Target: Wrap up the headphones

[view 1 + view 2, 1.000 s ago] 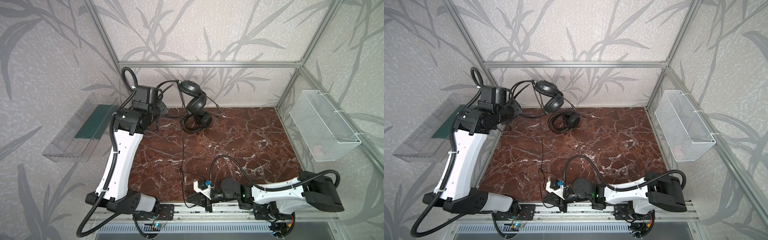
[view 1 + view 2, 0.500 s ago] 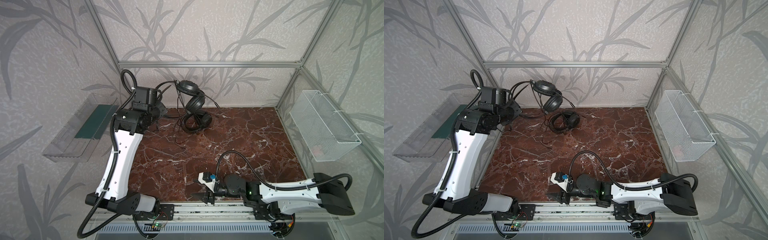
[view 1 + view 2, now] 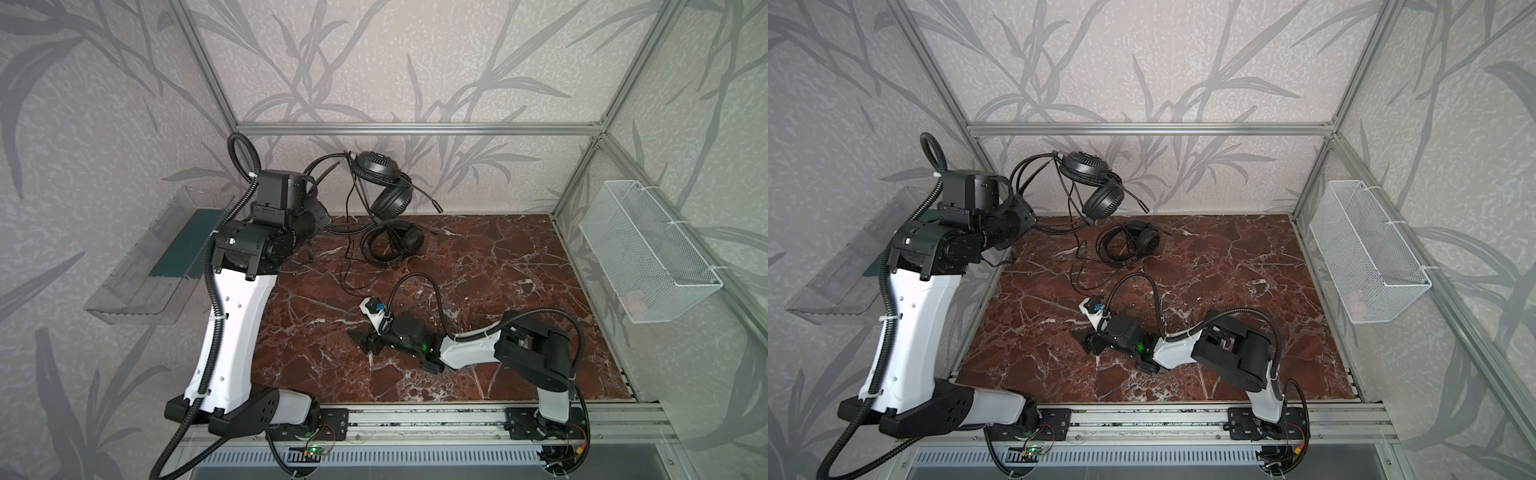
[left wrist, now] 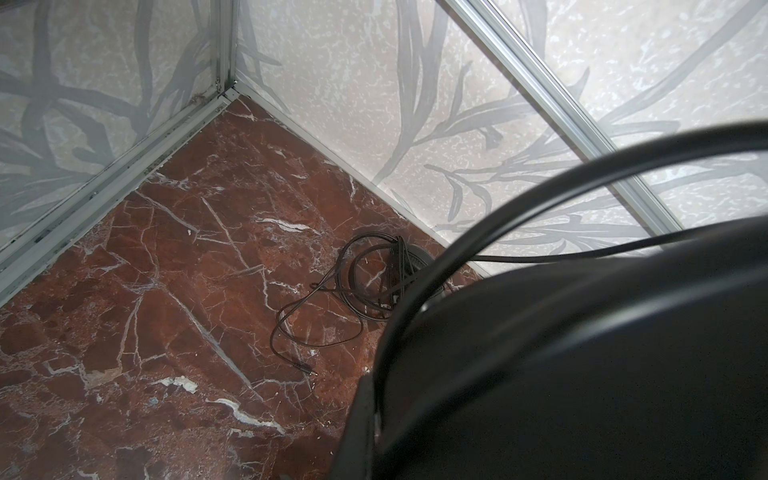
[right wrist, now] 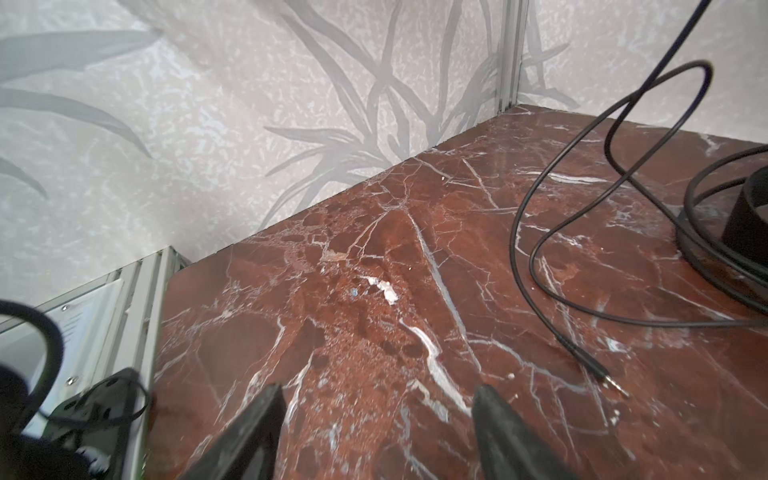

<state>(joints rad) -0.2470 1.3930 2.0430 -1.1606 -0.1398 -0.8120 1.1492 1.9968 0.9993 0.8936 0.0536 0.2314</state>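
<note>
Headphones — two, no legible writing: raised headset pinched by left gripper, other headset on marble table — right gripper fingers spread, empty.

No readable text, brand, number or sign anywhere. Headphones: no legible marking. Pale specks on left arm wrist joint: too small to read.

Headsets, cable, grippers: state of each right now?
raised headset: off the table, hanging from the left gripper.
left gripper: shut on the raised headset.
table headset: lying at the back of the table, cable looks coiled.
loose cable: unwrapped, trailing onto the table, plug end free.
right gripper: open, empty, low over the table.
</note>
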